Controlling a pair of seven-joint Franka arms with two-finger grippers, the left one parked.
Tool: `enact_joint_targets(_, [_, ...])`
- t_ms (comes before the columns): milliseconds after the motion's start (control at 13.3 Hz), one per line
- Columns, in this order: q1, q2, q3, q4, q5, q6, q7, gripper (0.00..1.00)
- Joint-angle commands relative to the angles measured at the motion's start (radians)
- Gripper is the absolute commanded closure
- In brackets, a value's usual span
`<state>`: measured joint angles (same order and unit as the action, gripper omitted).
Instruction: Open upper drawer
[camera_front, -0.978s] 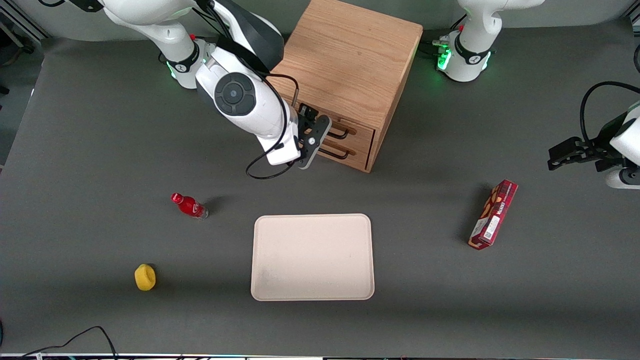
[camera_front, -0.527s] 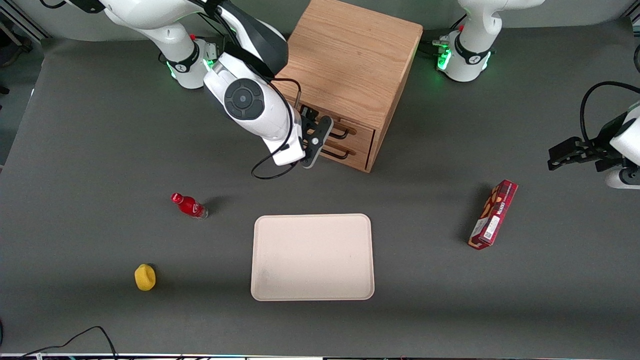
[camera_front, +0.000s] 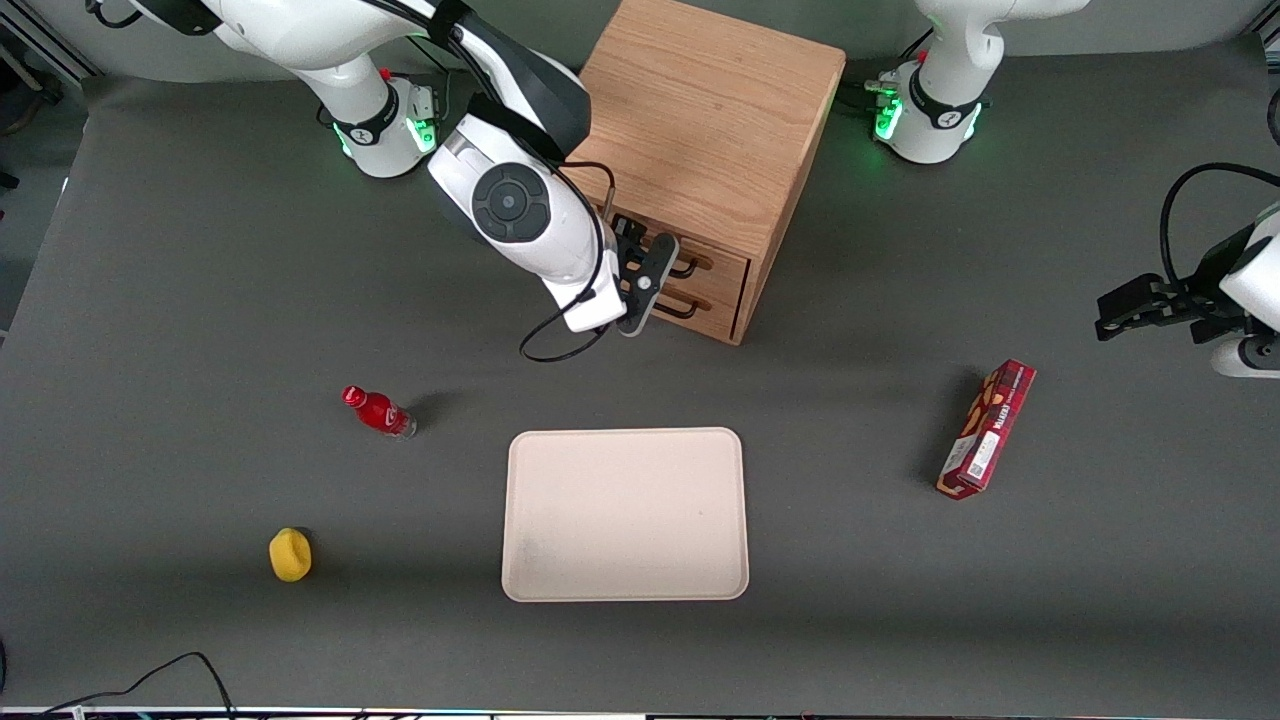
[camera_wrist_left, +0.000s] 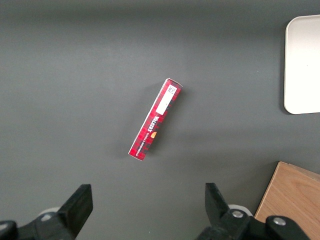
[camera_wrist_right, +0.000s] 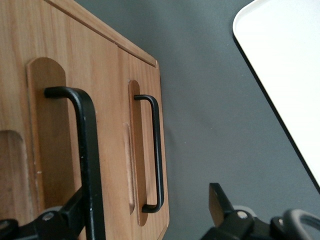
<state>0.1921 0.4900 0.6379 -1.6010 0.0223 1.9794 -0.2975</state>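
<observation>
Gripper (camera_front: 655, 272) open at the upper drawer (camera_front: 722, 262) front; wrist view alone shows its black handle (camera_wrist_right: 87, 160) between the fingers.

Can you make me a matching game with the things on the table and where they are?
Things:
1. red plastic bottle
2. yellow round toy
3. red rectangular snack box
4. robot gripper

Places:
A. toward the parked arm's end of the table
B. at the light-oak upper drawer front, by its black bar handle
C. nearest the front camera
D. beside the beige tray

Pairs: 1-D, 2-C, 3-A, 4-B
</observation>
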Motion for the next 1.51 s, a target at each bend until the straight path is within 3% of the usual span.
enact_joint_targets(0, [-0.006, 0.012, -0.01, 0.01, -0.044, 0.065, -0.026, 0.0])
enact_joint_targets(1054, [-0.026, 0.007, -0.127, 0.044, -0.042, 0.133, -0.063, 0.0])
enact_joint_targets(1430, [-0.019, 0.016, -0.208, 0.062, -0.038, 0.191, -0.092, 0.0])
